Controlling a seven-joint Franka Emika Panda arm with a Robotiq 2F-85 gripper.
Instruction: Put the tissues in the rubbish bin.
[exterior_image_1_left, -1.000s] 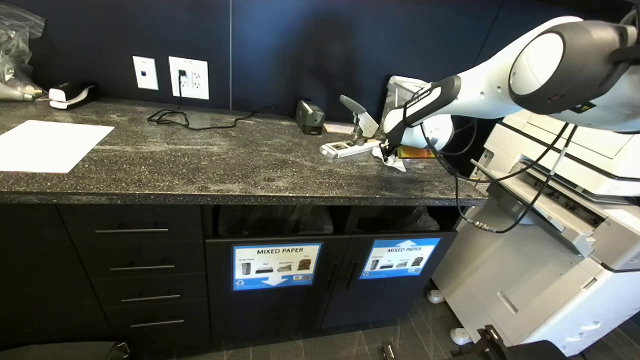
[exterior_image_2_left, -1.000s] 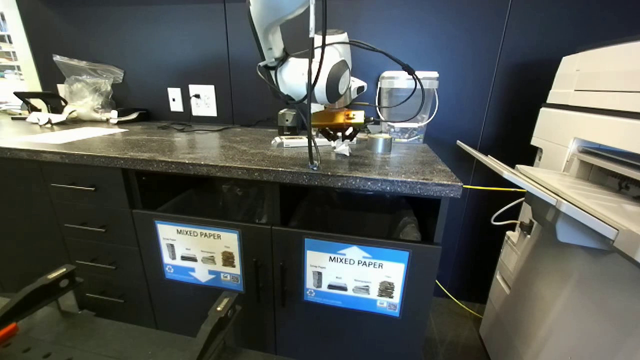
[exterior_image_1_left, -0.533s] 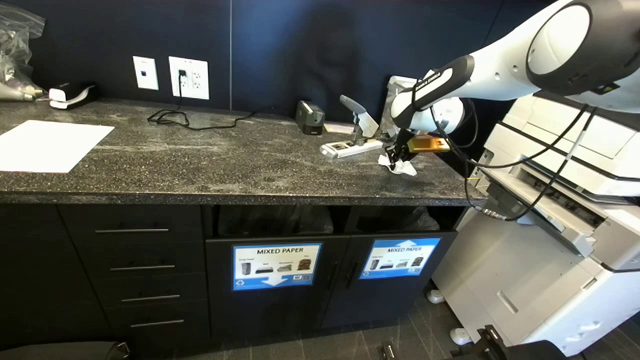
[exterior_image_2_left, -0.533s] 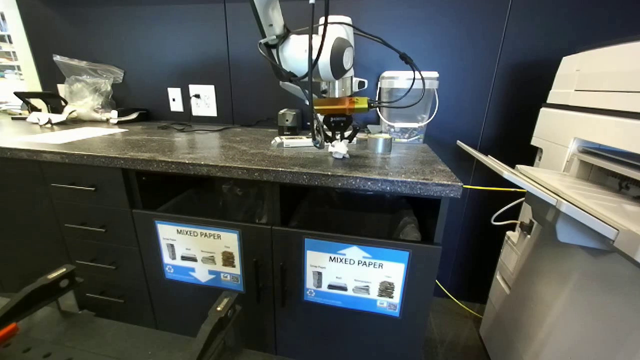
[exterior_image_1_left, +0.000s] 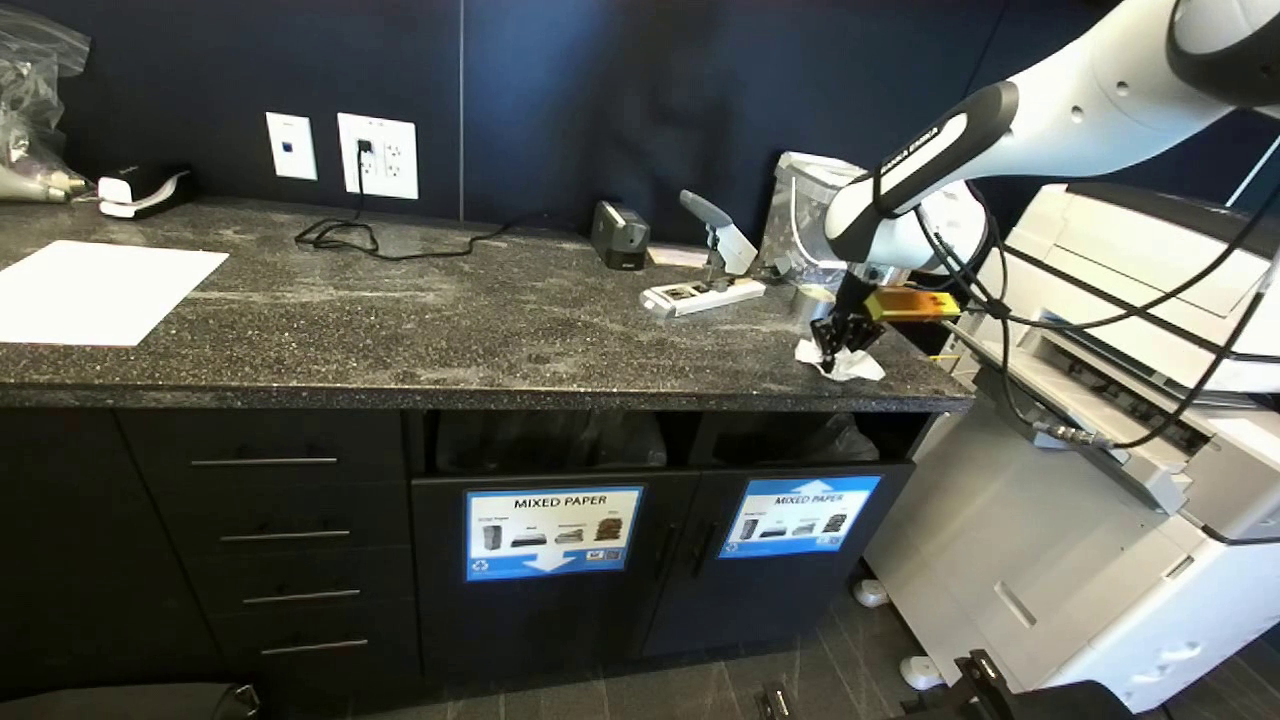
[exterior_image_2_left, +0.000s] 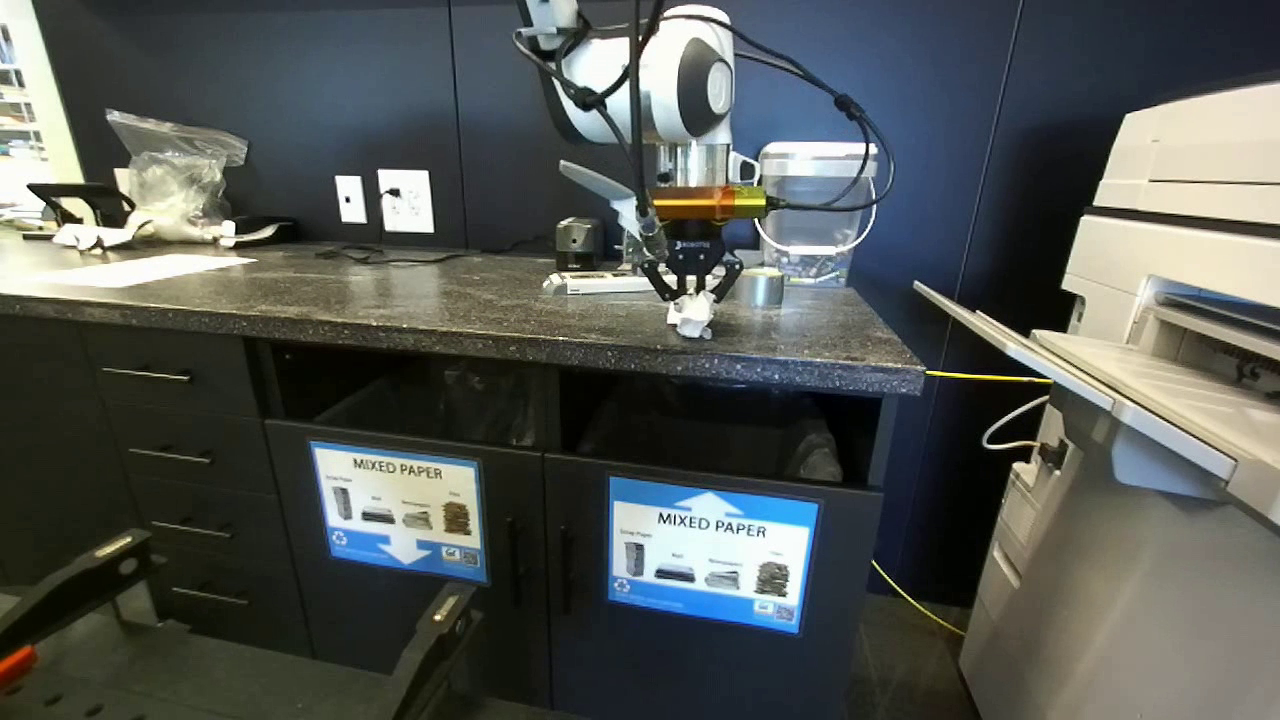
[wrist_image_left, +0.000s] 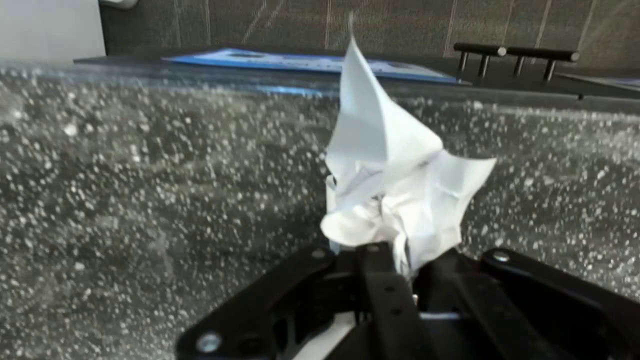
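Crumpled white paper tissue (wrist_image_left: 395, 195) clamped in the black two-finger gripper (exterior_image_2_left: 693, 296)

The fingers (wrist_image_left: 387, 290) are closed together on the tissue. In the wrist view, the paper spreads from the fingertips toward twelve o'clock, with one long sharp corner near twelve and a shorter corner near one. In an exterior view, it is at six o'clock under the gripper, near the front edge of the dark speckled stone-like counter (exterior_image_2_left: 420, 300); whether it touches the surface, I cannot tell. A round silver roll of tape (exterior_image_2_left: 759, 289) is near it, at two o'clock. The black cabinet rubbish bin (exterior_image_2_left: 690, 435), with its bright-blue rectangular label (exterior_image_2_left: 713, 553), is lower, at six o'clock.
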